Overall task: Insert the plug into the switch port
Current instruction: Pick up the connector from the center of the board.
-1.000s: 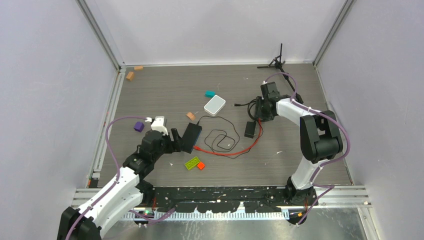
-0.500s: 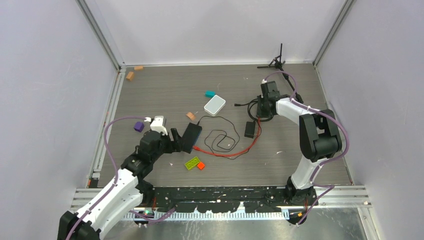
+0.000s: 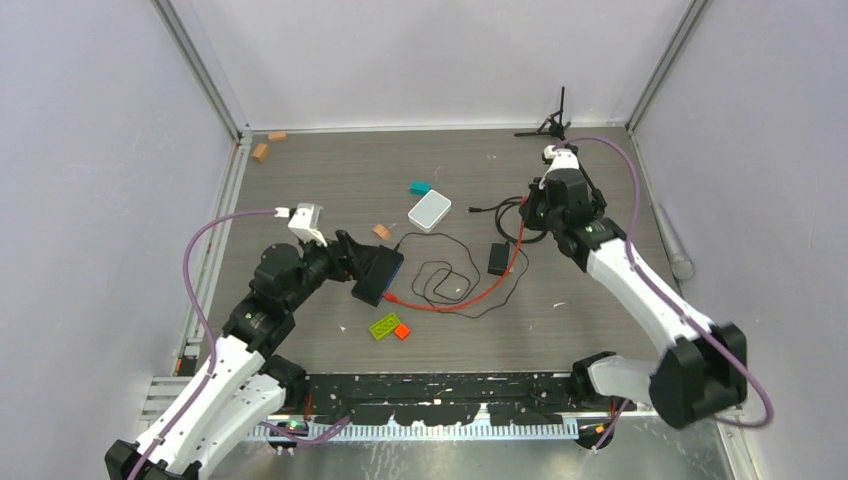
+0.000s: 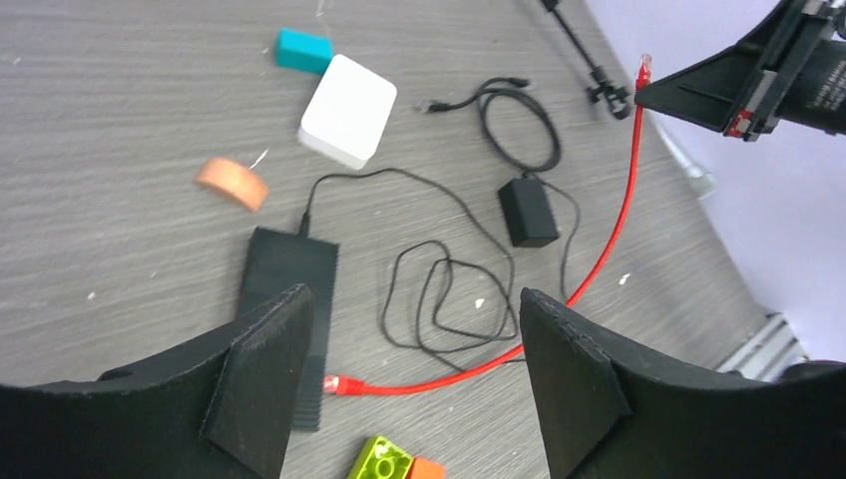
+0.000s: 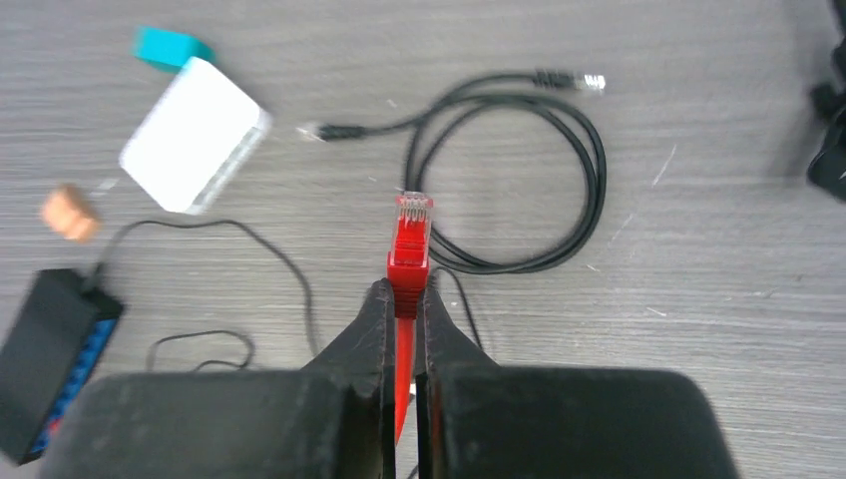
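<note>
Your R hand pinches the red cable just behind the plug, up off the table. L hand is open near the switch. Watch out: plug could pivot in that thin grip & go in crooked.

A white box sits just beside a teal block on the surface. A black power brick lies apart, and a green brick lies nearer the front.

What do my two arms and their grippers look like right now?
Both the left arm and right arm have white links and black joints, each with a looping purple cable running along it. The left gripper and right gripper have matte black, wedge-shaped fingers with a rough surface.
</note>
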Tool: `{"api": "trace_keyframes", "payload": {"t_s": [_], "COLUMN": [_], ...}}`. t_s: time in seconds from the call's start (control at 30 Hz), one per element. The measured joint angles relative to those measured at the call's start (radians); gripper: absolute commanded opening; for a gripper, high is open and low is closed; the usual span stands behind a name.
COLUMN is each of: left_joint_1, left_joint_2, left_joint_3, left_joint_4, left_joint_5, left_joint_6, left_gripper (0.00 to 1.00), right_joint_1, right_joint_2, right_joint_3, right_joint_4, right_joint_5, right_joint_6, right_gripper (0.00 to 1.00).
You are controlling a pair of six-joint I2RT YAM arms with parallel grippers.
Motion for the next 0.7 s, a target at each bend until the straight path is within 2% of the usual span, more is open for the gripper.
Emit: {"api": "trace_keyframes", "payload": {"t_s": [0.23,0.53,0.7], "left_joint_1": [0.0,0.0,0.0], "left_joint_2": [0.064,0.098,0.098], "left_joint_3": [0.066,0.078,0.078], "left_joint_4": [0.058,0.286,0.448], "left_joint_5": [0.146,0.455,0.652], "left_joint_6": [0.003,0.031,0.013], "left_gripper": [0.77,0.76,0.73], "right_joint_1": [0.156,0.322,0.479], "right_joint_2": [-0.299,-0.478,-0.465], "right_joint_3": [-0.06,-0.09,-0.025], "right_joint_4": [0.003,0.06,0.062], "right_joint_5": [0.003,-0.359,-0.42], "right_joint_6": [-0.04,-0.112,-0.145], "right_gripper": [0.01,0.0,0.0]}}
